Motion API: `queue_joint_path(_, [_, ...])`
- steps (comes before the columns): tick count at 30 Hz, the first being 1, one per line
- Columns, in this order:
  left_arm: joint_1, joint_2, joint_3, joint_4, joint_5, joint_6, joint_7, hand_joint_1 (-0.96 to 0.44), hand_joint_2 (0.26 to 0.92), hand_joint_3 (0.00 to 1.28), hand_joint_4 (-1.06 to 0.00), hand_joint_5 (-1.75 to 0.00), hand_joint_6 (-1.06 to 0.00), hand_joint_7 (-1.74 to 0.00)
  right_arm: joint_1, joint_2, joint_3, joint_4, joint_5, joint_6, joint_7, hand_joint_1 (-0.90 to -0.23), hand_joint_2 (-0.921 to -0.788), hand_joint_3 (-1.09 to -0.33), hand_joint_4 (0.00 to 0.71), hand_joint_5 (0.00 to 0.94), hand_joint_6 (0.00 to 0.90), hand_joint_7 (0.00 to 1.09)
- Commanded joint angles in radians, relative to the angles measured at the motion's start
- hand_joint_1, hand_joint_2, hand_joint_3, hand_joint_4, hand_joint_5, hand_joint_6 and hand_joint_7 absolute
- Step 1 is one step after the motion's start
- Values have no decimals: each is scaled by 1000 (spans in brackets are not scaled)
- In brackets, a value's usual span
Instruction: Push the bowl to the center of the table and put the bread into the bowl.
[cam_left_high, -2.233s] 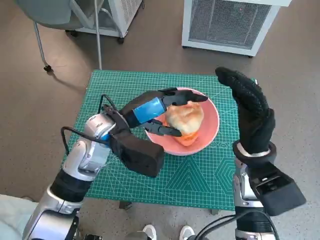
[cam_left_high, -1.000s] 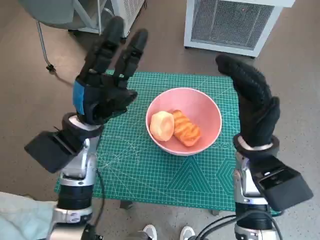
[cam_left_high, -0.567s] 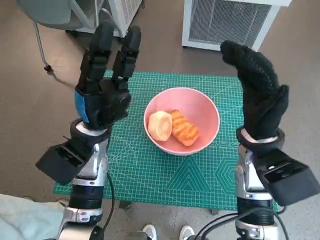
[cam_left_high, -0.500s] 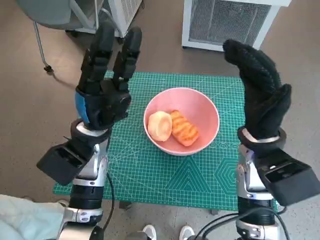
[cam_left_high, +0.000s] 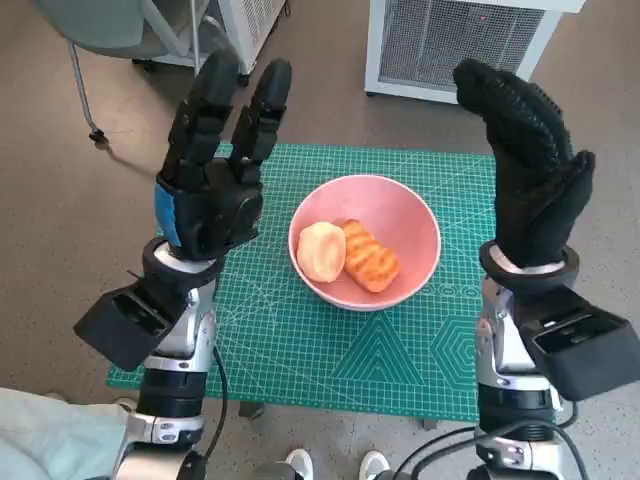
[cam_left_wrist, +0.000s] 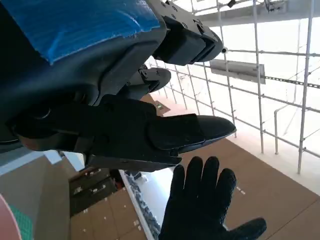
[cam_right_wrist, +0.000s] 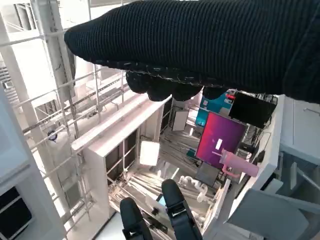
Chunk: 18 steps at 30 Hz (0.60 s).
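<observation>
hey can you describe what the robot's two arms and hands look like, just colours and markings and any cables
The left hand is black hard plastic with blue tape across its back; its forearm is pale silver-grey with a black box mounted at the wrist and a black cable alongside. The right hand wears a black knitted glove over a pale forearm, with a similar black box and black cables near the base.

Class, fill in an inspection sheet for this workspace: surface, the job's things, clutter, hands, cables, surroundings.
Surface: green cutting mat covers the table.
Job's things: pink bowl near the mat's middle; two bread pieces lie inside.
Clutter: nothing seen.
Hands: left hand and right hand raised, fingers spread, holding nothing.
Cables: black cable by the left forearm.
Surroundings: white cabinet, chair, brown floor.
</observation>
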Motion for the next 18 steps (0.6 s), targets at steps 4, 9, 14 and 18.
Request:
queue_joint_path(4, [-15,4,-7,14,-16,-6,-17,-425,921,339,-217,0,-322,-14,-14,-5,-6,27,9,4,1,-519,-921,-751,283,44,12,732])
queue_joint_path(9, [-18,5,-6,12,-20,0,-22,-435,921,341,-217,0,-322,-13,-18,-4,-5,30,9,5,2,-525,-921,-748,284,42,17,723])
queue_joint_path(14, [-20,2,-7,10,-28,6,-28,-447,921,340,-217,0,-322,-11,-20,-5,-4,34,7,2,3,-526,-921,-747,284,40,20,717])
queue_joint_path(18, [-22,0,-6,15,-28,4,-26,-446,921,340,-217,0,-320,-10,-24,-8,-5,44,8,-1,5,-525,-921,-746,285,39,23,712])
